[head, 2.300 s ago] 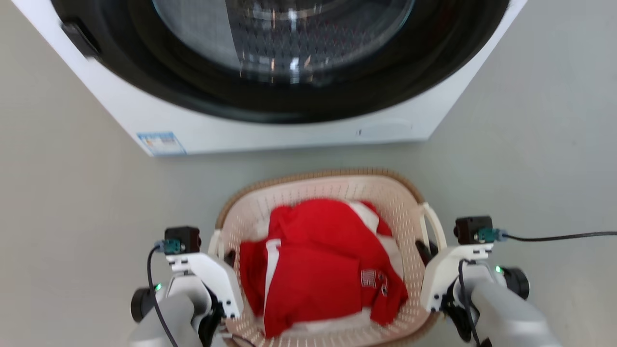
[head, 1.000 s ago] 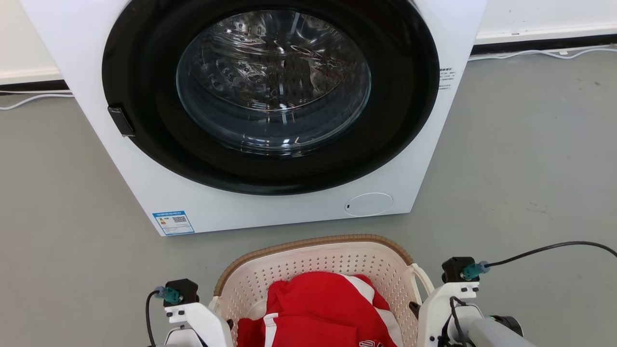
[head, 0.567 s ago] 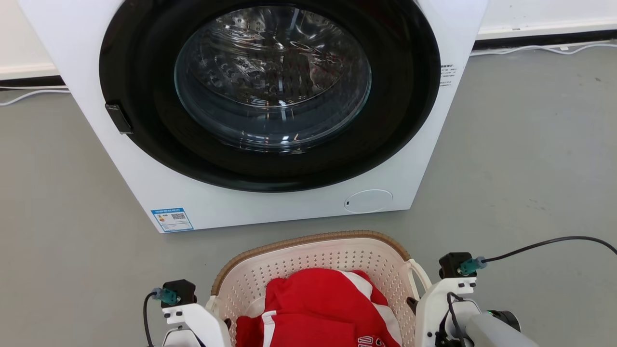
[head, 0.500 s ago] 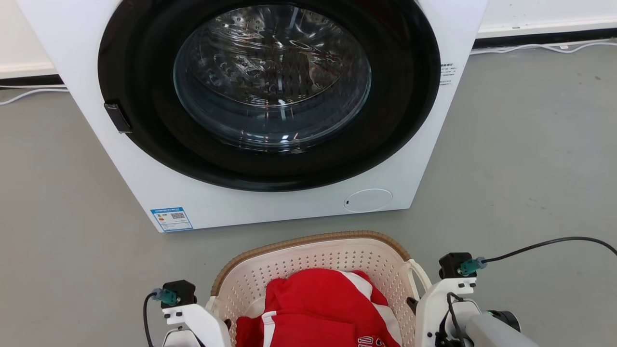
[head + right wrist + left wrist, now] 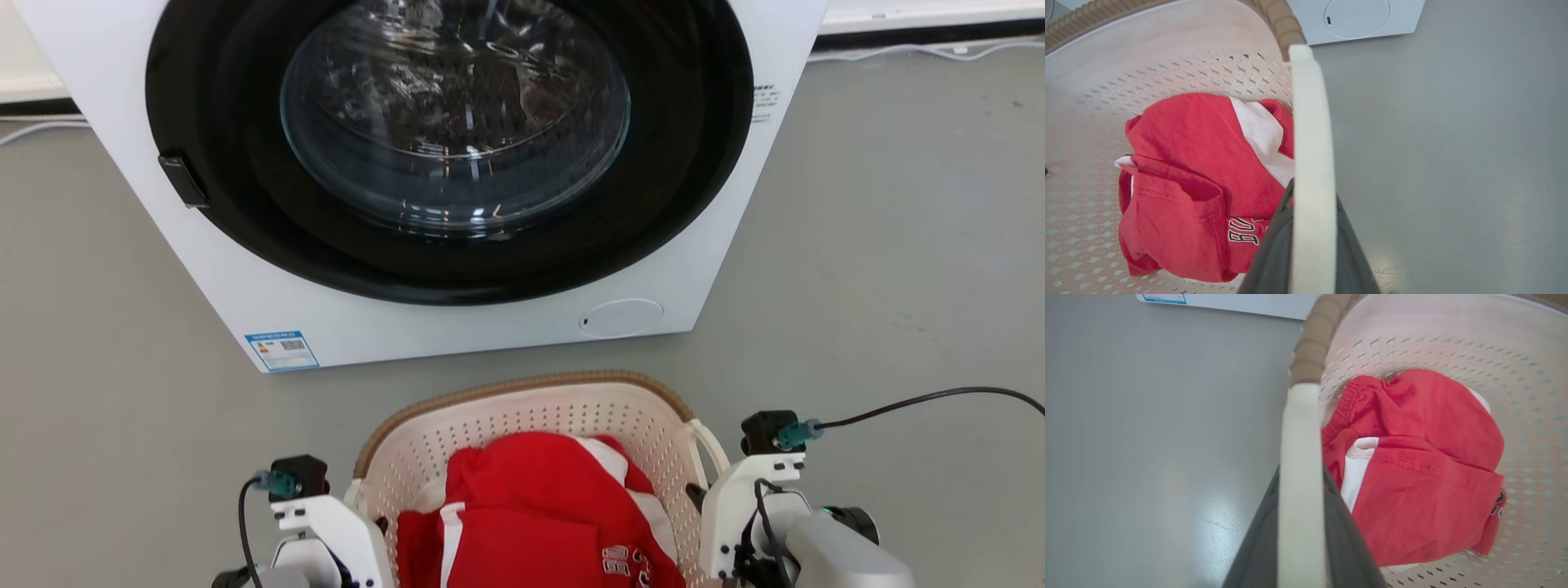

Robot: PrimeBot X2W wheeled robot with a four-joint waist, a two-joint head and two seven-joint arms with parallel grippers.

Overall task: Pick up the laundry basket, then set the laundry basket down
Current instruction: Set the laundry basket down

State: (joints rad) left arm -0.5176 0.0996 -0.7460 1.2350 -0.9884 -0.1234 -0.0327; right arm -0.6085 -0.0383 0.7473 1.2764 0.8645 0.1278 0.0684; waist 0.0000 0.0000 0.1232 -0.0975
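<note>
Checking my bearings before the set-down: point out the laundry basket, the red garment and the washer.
laundry basket point(image 5: 522, 381): head view, far brown rim.
red garment point(image 5: 531, 498): head view, middle of the cloth.
washer point(image 5: 457, 331): head view, white front panel below the door.

The left gripper point(image 5: 1301, 475) is closed, its two dark fingers point(image 5: 1263, 543) pressed to either side of a white side handle point(image 5: 1298, 437) of the laundry basket point(image 5: 1515, 375), the bar running up between them; the right gripper point(image 5: 1312, 192) clamps the opposite handle point(image 5: 1310, 122) likewise, one finger point(image 5: 1269, 253) on each flank; in the head view, the white left wrist point(image 5: 335, 531) and right wrist point(image 5: 735, 510) point forward, a black camera block point(image 5: 298, 478) atop each; the pale right forearm point(image 5: 841, 555) trails behind its gripper.
</note>
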